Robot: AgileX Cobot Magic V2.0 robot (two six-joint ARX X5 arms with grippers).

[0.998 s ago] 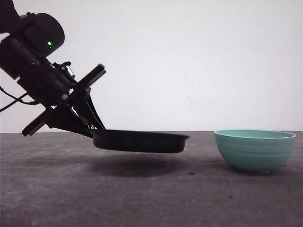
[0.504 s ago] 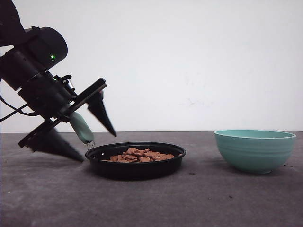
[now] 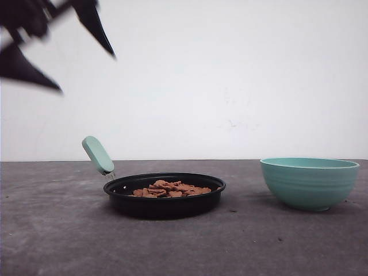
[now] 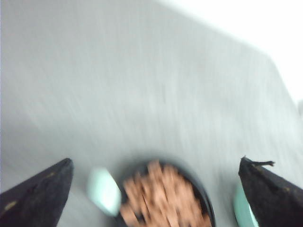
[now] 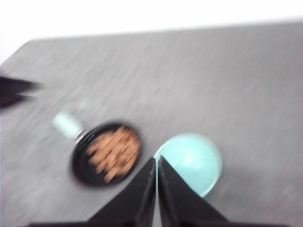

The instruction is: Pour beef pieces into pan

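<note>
Beef pieces (image 3: 170,189) lie heaped in the pan (image 3: 165,195) left of centre on the table (image 3: 52,230), so pouring looks done; the left gripper (image 3: 57,52) hangs spread and empty above, the right gripper (image 5: 156,165) pinched closed, needing only withdrawal.

A teal bowl (image 3: 309,182) with fine ribs on its outer wall stands upright on the dark grey surface (image 3: 57,241), far to the right of the left end effector (image 3: 57,52) and much lower than it. In the right wrist view the bowl's pale inside looks empty, and it lies just past the tips of the right end effector (image 5: 156,163). Behind the surface there is a plain white wall (image 3: 241,75).
</note>
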